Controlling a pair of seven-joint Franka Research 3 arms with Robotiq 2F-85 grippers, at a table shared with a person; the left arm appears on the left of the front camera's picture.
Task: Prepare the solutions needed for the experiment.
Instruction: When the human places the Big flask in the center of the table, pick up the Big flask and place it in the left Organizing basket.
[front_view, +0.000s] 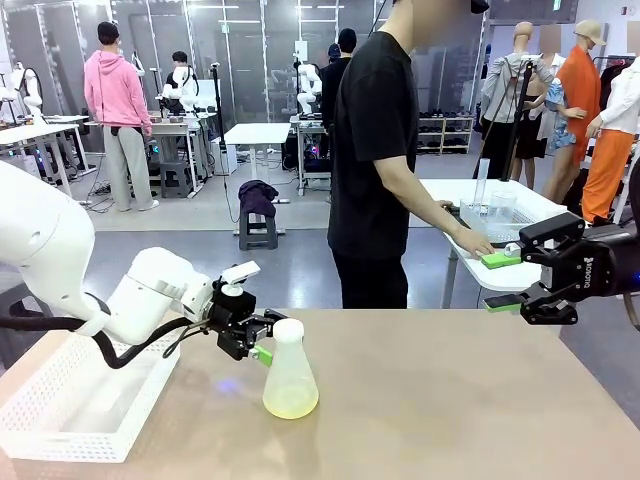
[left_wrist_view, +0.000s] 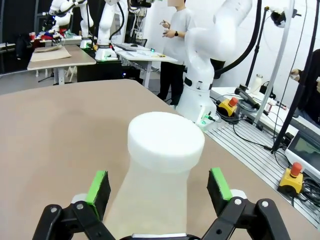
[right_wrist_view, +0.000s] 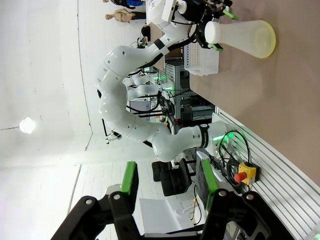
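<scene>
Solutions: a shallow layer of pale yellow-green liquid (front_view: 291, 403) lies at the bottom of a translucent conical flask (front_view: 290, 375), which stands upright on the brown table (front_view: 450, 400), a little left of the middle in the front view.
Flask neck: it ends in a white round top (left_wrist_view: 166, 135), and this top is between the two green pads of the left gripper.
Left gripper (front_view: 258, 340): the jaws stand wide, one pad (left_wrist_view: 98, 186) on each side of the neck, with a gap visible on both sides in the left wrist view; it holds nothing.
Left arm: it comes in from the left, low over the table.
White basket (front_view: 70, 400): it sits at the left edge of the table, beside the left arm and near the flask, not touching it.
Right gripper (front_view: 505, 281): it hangs at the right side, above the table's far edge, well apart from the flask; the jaws are partly apart and nothing is between the pads.
Person (front_view: 375, 150): stands behind the table in a black shirt, one hand (front_view: 470, 240) reaching to a white side table (front_view: 500, 272).
Side table: it carries clear lab glassware (front_view: 490, 205).
</scene>
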